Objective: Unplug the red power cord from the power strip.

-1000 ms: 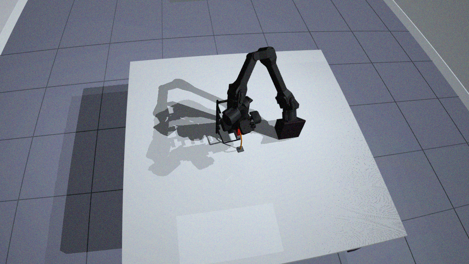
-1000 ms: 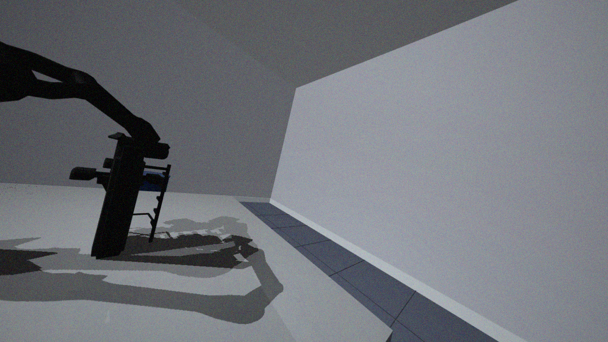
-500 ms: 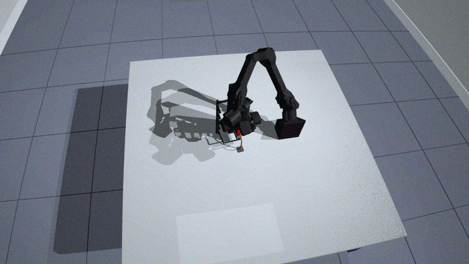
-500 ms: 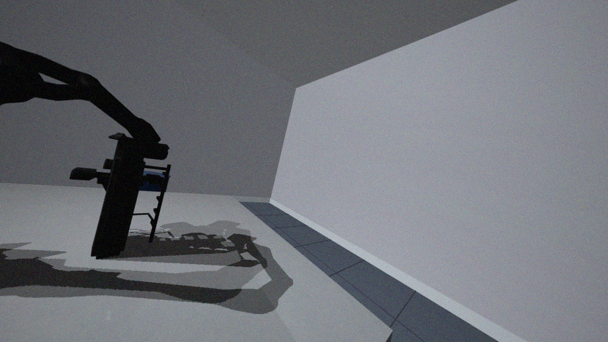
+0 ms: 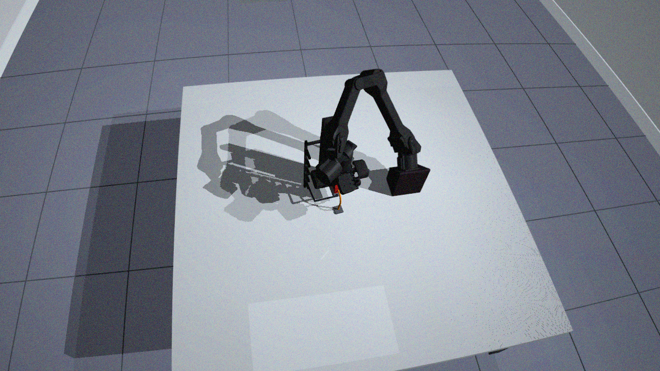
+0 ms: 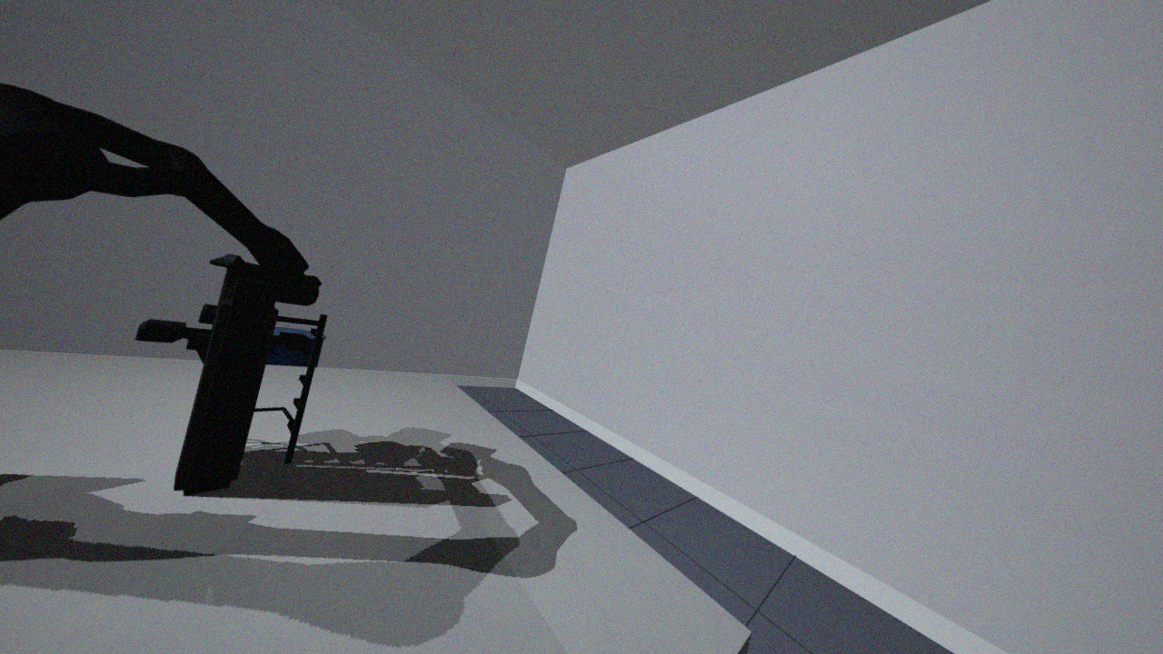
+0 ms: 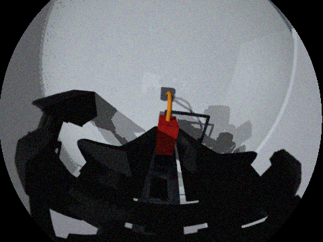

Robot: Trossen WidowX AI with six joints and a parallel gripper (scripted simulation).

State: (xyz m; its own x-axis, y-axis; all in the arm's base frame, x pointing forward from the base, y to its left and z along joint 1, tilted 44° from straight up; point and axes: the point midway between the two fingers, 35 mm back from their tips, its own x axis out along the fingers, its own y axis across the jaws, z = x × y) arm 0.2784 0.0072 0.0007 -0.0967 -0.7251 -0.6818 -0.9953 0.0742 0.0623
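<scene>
The red plug (image 5: 336, 189) (image 7: 167, 144) sits between the black fingertips of my gripper (image 7: 167, 130), which is shut on it. Its orange cord (image 5: 340, 199) (image 7: 169, 107) runs to a small grey block (image 5: 338, 211) (image 7: 164, 95) on the table. A tall dark upright body (image 5: 326, 131) (image 6: 227, 390), perhaps the power strip or its mount, stands beside my gripper. Dark parts show behind the plug in the wrist view, but I cannot tell whether the plug's prongs are in a socket. In the exterior view the plug is hidden.
A thin black frame (image 5: 306, 161) (image 6: 303, 390) (image 7: 192, 113) stands close to the gripper. A blue part (image 6: 291, 351) shows behind that frame. The arm's dark base box (image 5: 408, 183) stands to the right in the top view. Shadows lie across the white table (image 5: 438, 258) (image 6: 634, 601).
</scene>
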